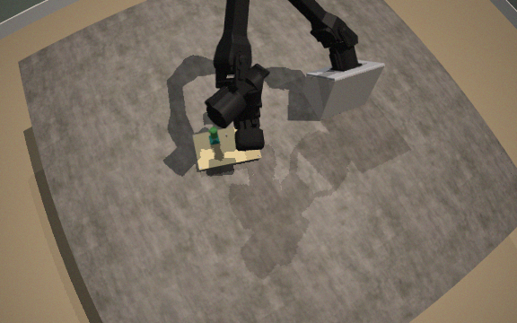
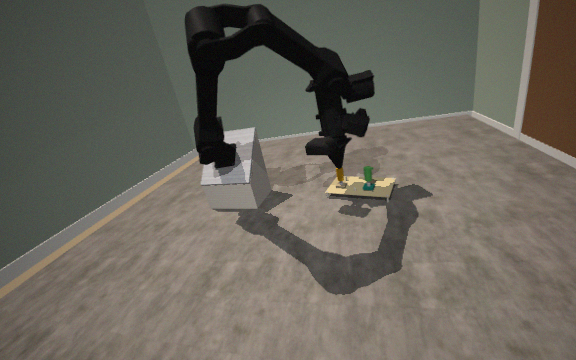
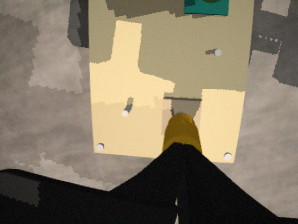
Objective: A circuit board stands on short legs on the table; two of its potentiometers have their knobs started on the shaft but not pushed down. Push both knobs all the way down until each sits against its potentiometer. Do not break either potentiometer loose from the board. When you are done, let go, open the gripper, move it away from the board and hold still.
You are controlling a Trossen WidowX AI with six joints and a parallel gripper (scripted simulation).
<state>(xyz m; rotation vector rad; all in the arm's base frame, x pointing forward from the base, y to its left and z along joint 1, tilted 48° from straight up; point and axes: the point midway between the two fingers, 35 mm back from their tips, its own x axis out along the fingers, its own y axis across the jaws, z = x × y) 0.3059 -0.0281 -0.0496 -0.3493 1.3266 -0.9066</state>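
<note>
"Where is the circuit board [image 1: 206, 157] [image 2: 385, 185] [image 3: 150, 60]?"

"Raised on its short legs above the table, out beyond the grey pedestal [image 1: 353, 94] [image 2: 238, 197], well apart from it."

"And the gripper [image 1: 249, 136] [image 2: 339, 166] [image 3: 180, 152]?"

"Closed, with nothing between its fingers. It points down over one end of the board, its tips at the top of the yellow knob [image 2: 339, 174] [image 3: 182, 131]."

"Is that knob fully down?"

"I can't tell. It stands above the grey potentiometer [image 2: 341, 185] [image 3: 186, 104] on the board, leaning slightly, and the fingers hide part of it in the wrist view."

"What about the green knob [image 1: 214, 132] [image 2: 368, 173]?"

"Upright on the same board, apart from the gripper, above the teal potentiometer [image 1: 214, 141] [image 2: 369, 187] [image 3: 206, 7]. A bit of pale shaft shows beneath it, so it isn't seated."

"Are both potentiometers on the board?"

"Yes, both are there, well apart from each other."
</note>
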